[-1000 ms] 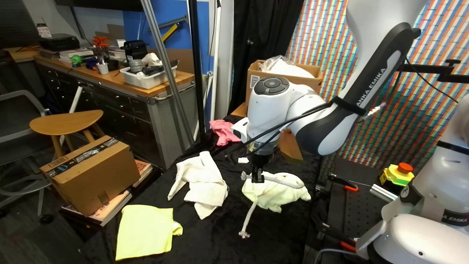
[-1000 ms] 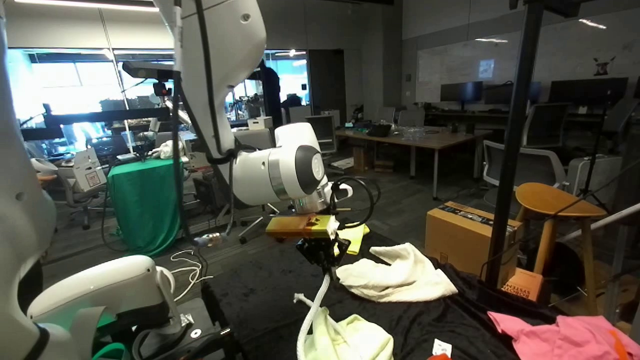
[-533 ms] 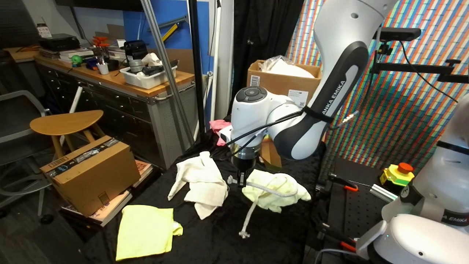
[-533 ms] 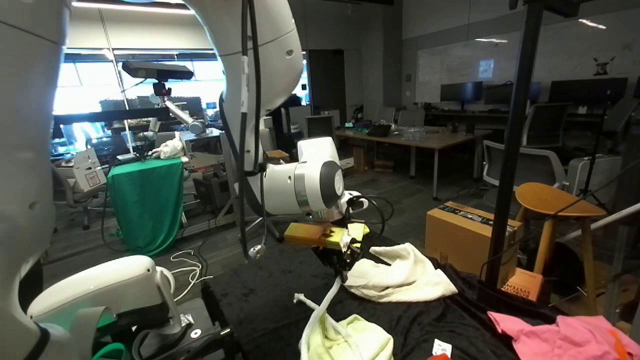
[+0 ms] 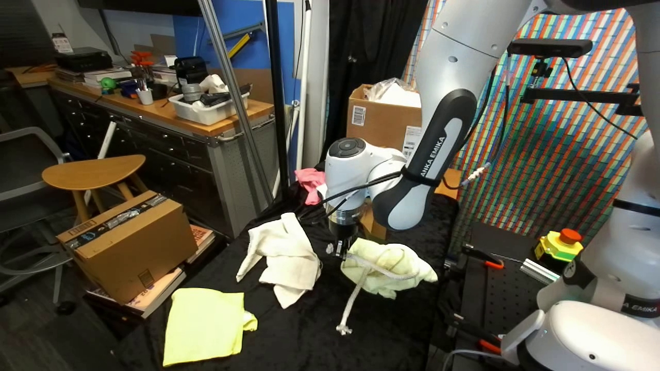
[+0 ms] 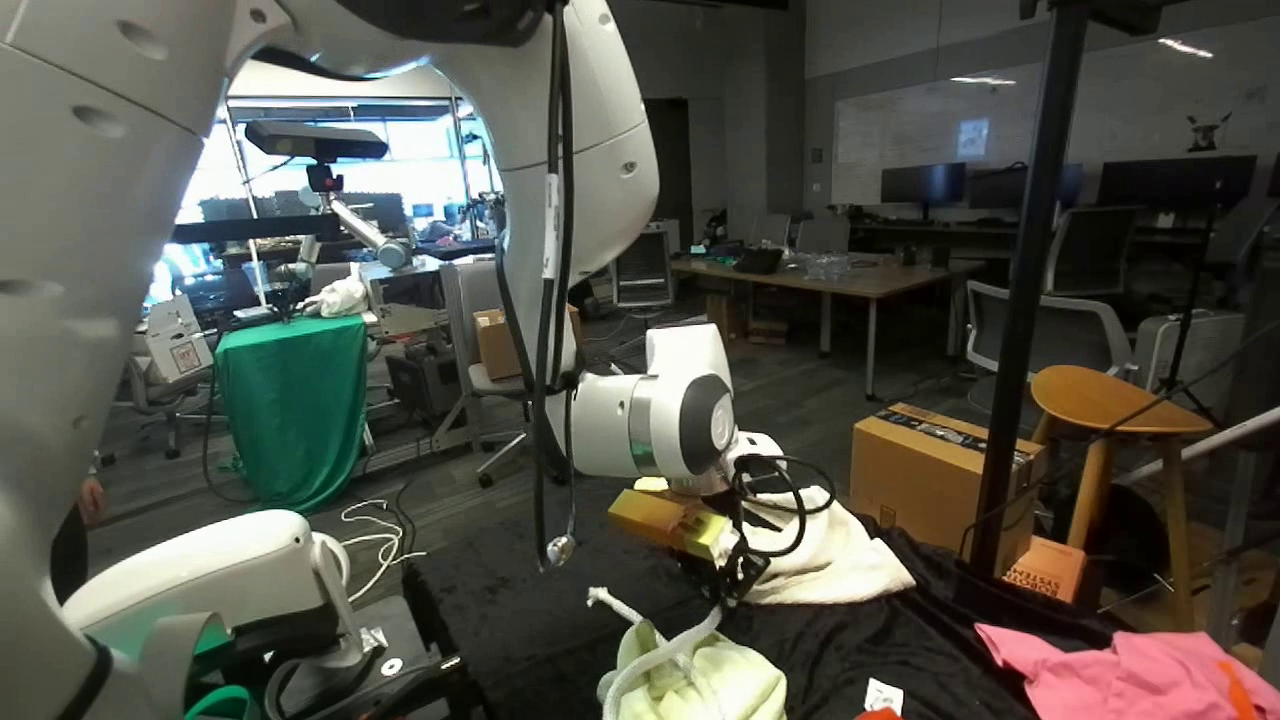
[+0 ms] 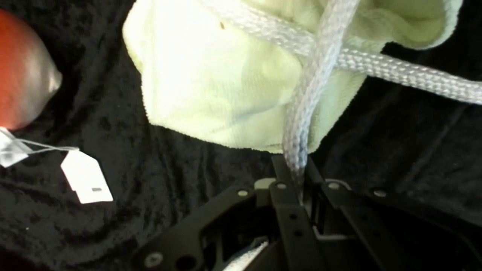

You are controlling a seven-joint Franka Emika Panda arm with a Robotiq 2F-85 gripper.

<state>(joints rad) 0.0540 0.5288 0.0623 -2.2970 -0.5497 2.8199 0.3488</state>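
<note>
Gripper [image 7: 296, 167] pinching rope [image 7: 316, 79] near one end. Rope runs from the grip over green cloth [image 7: 218, 82], crossing itself there; far end lies loose on the black-covered counter [image 5: 397, 335]. White cloth [image 5: 286, 255] near the gripper, yellow cloth [image 5: 203, 324] well apart. Wrist view: white tag [image 7: 87, 178] near a red object [image 7: 22, 75].

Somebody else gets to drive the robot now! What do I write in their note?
Hand: shut on the white rope, near one end.
Where: the white rope loops over the pale green cloth; its loose end lies on the black cloth.
Done: rope gripped; the held part crosses above the part leading to the loose end.
Left: the rope hasn't been let go yet.
</note>
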